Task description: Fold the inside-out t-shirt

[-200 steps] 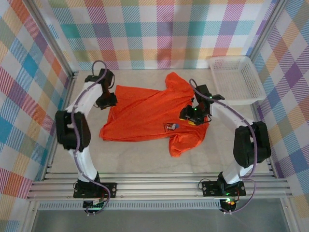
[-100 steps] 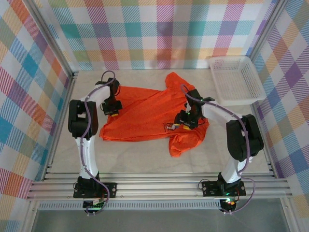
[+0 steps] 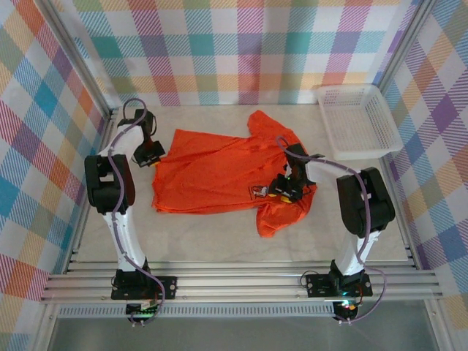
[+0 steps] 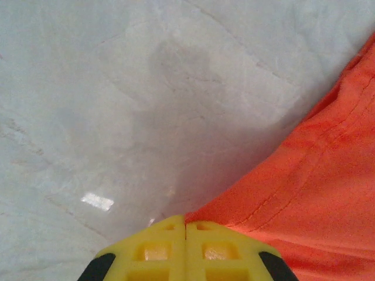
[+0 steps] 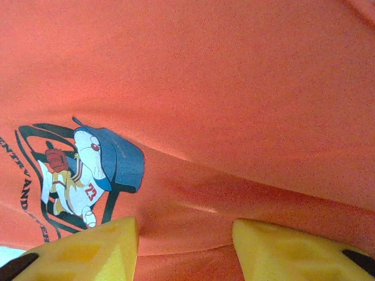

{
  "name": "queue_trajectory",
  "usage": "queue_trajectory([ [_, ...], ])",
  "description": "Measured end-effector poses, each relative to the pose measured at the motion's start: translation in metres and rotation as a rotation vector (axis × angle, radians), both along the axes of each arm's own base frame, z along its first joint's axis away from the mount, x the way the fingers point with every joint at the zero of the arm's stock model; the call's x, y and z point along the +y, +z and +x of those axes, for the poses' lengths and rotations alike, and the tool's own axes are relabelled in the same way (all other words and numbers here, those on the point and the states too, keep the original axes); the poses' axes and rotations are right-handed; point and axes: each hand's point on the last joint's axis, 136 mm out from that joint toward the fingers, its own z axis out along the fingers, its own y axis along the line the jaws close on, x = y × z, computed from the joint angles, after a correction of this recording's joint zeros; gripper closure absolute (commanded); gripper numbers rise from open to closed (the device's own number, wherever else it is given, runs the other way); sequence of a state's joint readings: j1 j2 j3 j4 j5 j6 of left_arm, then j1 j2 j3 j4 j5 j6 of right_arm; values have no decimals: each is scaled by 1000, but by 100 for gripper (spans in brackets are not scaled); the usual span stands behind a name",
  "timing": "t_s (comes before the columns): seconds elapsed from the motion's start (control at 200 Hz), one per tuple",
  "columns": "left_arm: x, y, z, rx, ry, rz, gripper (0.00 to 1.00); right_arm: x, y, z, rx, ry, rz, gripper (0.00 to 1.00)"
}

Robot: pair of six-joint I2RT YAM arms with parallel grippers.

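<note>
The inside-out t-shirt [image 3: 219,172] is bright orange and lies spread flat mid-table, with a sleeve reaching toward the front. Its cartoon print [image 3: 259,191] sits near the right side. At the shirt's left edge my left gripper [image 3: 148,155] is shut; the left wrist view has the yellow fingertips [image 4: 186,225] pressed together, with the stitched hem of the t-shirt [image 4: 328,193] running out from between them. My right gripper [image 3: 285,191] rests on the shirt just right of the print. Its fingers stand apart in the right wrist view [image 5: 184,234], over a low crease beside the print [image 5: 88,170].
A white mesh basket [image 3: 327,124] stands at the back right corner. Bare pale table [image 3: 212,234] lies in front of the shirt and to its left [image 4: 146,88]. Plaid walls close in the left, back and right sides.
My left gripper closed at the shirt's left edge and moved left, off the fabric's body. My right gripper slid slightly toward the print and came down onto the shirt.
</note>
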State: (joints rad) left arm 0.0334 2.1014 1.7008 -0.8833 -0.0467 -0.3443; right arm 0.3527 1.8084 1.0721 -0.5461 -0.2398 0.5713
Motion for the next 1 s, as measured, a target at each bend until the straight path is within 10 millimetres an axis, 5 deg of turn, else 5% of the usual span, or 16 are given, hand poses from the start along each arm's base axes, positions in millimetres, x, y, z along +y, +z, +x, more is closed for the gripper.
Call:
queue_trajectory([
  [0.285, 3, -27, 16, 28, 16, -10, 65, 0, 3, -1, -16, 10, 4, 49],
  [0.48, 3, 16, 32, -53, -13, 134, 51, -1, 19, -12, 16, 16, 13, 44],
  [0.645, -70, 84, 44, -239, -171, 145, 50, 9, 58, 16, -74, 24, 46, 44],
  [0.755, -129, 105, 62, -338, -274, -5, 54, 13, 77, 50, -149, 18, 48, 44],
  [0.86, -149, 93, 95, -362, -296, -101, 55, 9, 74, 77, -178, -7, 11, 44],
  [1.0, -148, 28, 125, -285, -269, -150, 55, -5, 61, 108, -187, -50, -58, 44],
])
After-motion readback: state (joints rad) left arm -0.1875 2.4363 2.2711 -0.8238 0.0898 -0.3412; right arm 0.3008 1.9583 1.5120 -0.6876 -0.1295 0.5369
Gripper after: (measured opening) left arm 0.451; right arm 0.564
